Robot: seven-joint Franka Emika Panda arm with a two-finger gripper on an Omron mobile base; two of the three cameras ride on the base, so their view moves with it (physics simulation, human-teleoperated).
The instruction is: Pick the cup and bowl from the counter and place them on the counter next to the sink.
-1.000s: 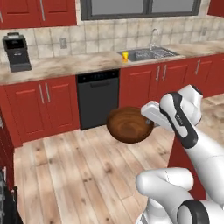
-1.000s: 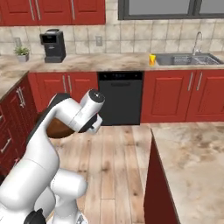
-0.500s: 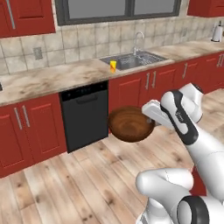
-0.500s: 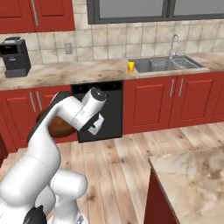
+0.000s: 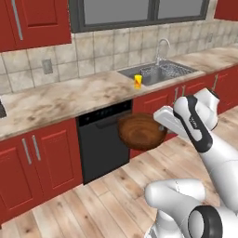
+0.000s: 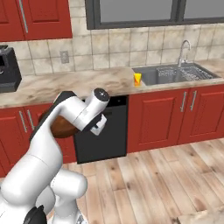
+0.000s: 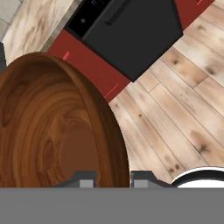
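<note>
Marbled counter (image 5: pixel 69 100) behind; gripper (image 7: pixel 113 178) fingers pinch round wood-grain bowl (image 5: pixel 141 131) rim.

1 bowl (image 5: pixel 141 131), 1 cup (image 5: pixel 137 82) (yellow), 1 sink (image 5: pixel 160 72).

From my cameras I saw a black dishwasher (image 7: pixel 127 30) lying ahead of the fingers, its dark handle (image 7: pixel 117 12) farther out still. Red cabinet fronts (image 7: pixel 87 65) sat nearer the fingers, and a wooden plank floor (image 7: pixel 175 105) spread to one side of them. Beige wall tiles (image 5: pixel 93 51), a dark-framed window (image 6: pixel 144 13) and a black coffee machine (image 6: pixel 8 70) stood far beyond.
</note>
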